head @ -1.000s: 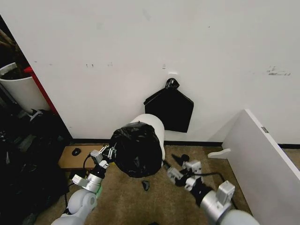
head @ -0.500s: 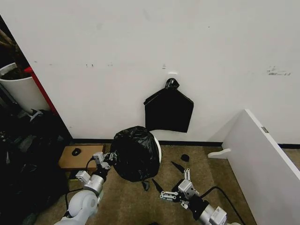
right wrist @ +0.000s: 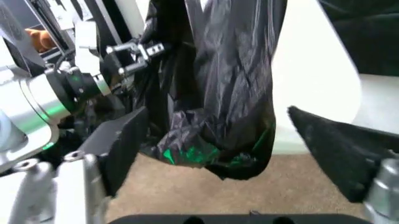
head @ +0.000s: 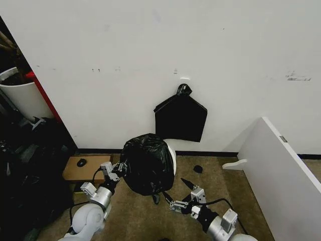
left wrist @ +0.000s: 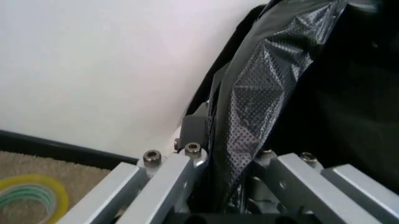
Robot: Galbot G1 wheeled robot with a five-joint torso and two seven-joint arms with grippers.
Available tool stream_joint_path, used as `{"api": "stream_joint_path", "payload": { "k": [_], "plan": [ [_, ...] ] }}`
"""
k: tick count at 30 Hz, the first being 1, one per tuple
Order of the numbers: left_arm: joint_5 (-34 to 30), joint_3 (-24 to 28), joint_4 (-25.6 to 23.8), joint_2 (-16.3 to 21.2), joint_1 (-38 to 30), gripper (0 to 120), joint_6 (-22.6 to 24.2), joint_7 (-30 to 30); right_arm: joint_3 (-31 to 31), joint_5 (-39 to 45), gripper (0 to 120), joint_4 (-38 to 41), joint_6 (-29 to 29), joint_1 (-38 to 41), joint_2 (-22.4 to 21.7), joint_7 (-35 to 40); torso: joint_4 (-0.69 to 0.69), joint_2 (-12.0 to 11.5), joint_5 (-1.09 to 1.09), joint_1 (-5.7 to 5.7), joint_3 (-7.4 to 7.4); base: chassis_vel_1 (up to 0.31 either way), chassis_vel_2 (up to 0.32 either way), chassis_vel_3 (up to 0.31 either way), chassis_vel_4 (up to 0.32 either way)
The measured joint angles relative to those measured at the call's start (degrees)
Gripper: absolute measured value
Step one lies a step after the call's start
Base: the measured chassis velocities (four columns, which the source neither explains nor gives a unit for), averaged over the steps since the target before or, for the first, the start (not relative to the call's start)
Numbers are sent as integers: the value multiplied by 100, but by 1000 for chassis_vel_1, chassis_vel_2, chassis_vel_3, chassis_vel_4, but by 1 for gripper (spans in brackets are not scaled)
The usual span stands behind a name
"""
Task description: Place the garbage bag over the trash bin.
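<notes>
Left wrist view has my left gripper (left wrist: 227,186) pinched on the garbage bag (left wrist: 274,93), thin, slippery film best held at a gathered fold. My right gripper (head: 182,197) hangs spread just beneath the bag, which drapes the trash bin (head: 170,156) on tan carpet against a white wall.

— Any writing, label, brand or number to read anywhere here?
— None that I can make out. The faint dark smudges on the white painted wall (head: 100,50), at upper left and far right of the head view, are too small to tell as letters.
</notes>
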Motion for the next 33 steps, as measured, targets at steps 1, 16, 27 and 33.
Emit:
{"api": "stream_joint_path", "payload": {
  "k": [1,16,27,33],
  "plan": [
    [-16,-1,-32,6,14,0,-13,52,1,381,79,-13,-69,27,15,-96,0,0,0,0,0,0,0,0,0],
    [-78,-13,-376,47,168,0,-128,253,88,969,27,-359,-255,265,175,-636,0,0,0,0,0,0,0,0,0],
    [81,-5,-296,16,180,0,-159,312,206,878,2,-362,7,210,127,-650,0,0,0,0,0,0,0,0,0],
    [249,-4,-205,-5,212,0,-188,319,229,854,1,-369,90,171,116,-672,0,0,1,0,0,0,0,0,0]
  ]
}}
